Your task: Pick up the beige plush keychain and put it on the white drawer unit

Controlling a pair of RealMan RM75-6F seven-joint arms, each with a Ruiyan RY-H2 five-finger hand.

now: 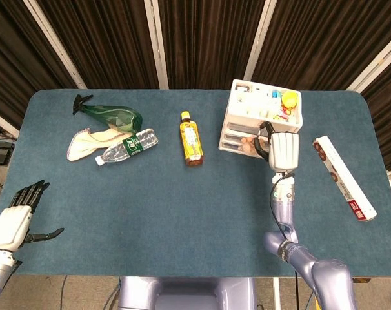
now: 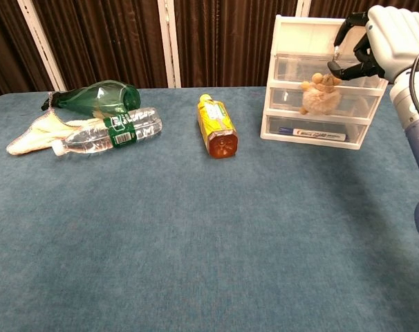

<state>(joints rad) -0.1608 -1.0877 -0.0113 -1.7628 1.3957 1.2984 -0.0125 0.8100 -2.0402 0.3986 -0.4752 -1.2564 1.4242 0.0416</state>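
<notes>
The beige plush keychain [image 2: 319, 97] hangs in front of the middle drawer of the white drawer unit [image 2: 297, 28], off the table. My right hand [image 2: 385, 32] pinches its ring and is raised near the unit's top right corner. From the head view the right hand [image 1: 283, 150] sits just in front of the drawer unit [image 1: 229, 124], with a bit of the plush [image 1: 248, 143] showing to its left. My left hand [image 1: 15, 217] is open at the table's near left corner, holding nothing.
A yellow-labelled bottle [image 1: 191, 138] lies at the table's middle. At the far left lie a green spray bottle [image 1: 113, 116], a water bottle [image 1: 127, 147] and a cloth [image 1: 84, 142]. A long box [image 1: 344, 177] lies at the right. Small items fill the unit's top tray [image 1: 289, 99].
</notes>
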